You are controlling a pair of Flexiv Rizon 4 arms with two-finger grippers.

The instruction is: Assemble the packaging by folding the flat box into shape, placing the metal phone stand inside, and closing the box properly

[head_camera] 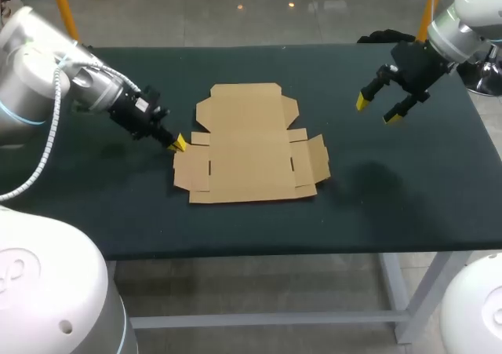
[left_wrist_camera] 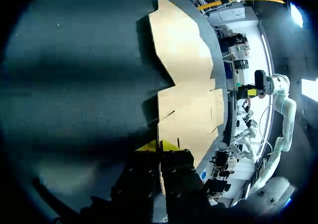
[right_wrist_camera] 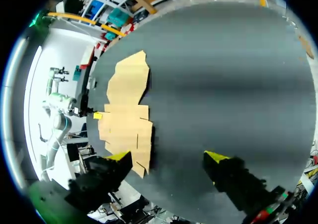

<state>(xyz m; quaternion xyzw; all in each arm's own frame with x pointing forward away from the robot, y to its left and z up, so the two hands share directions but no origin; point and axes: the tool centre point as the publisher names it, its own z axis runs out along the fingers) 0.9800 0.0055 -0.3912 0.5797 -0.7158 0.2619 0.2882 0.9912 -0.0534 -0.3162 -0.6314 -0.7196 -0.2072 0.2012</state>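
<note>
The box (head_camera: 251,146) lies flat and unfolded in the middle of the desk (head_camera: 408,205), every flap spread out and none raised; the phone stand shows in no view, so I cannot say where it is. The left tool (head_camera: 178,142) is low at the box's left side with its yellow tips drawn together, right at the edge of a side flap; the left wrist view shows one tip over the desk and the other over cardboard, with the flap's edge pinched between them. The right tool (head_camera: 376,110) hangs above the desk's far right part with its fingers spread wide and empty, well apart from the box.

Folding looks barely begun; the likely first step is raising that left flap. The main risk, as I judge it, is that the blank slides instead of bending; it is light, the desk cover looks smooth, and nothing pins it down while the right tool is so far off. A push at the edge could also bend the card off its crease, leaving walls that will not lock.
</note>
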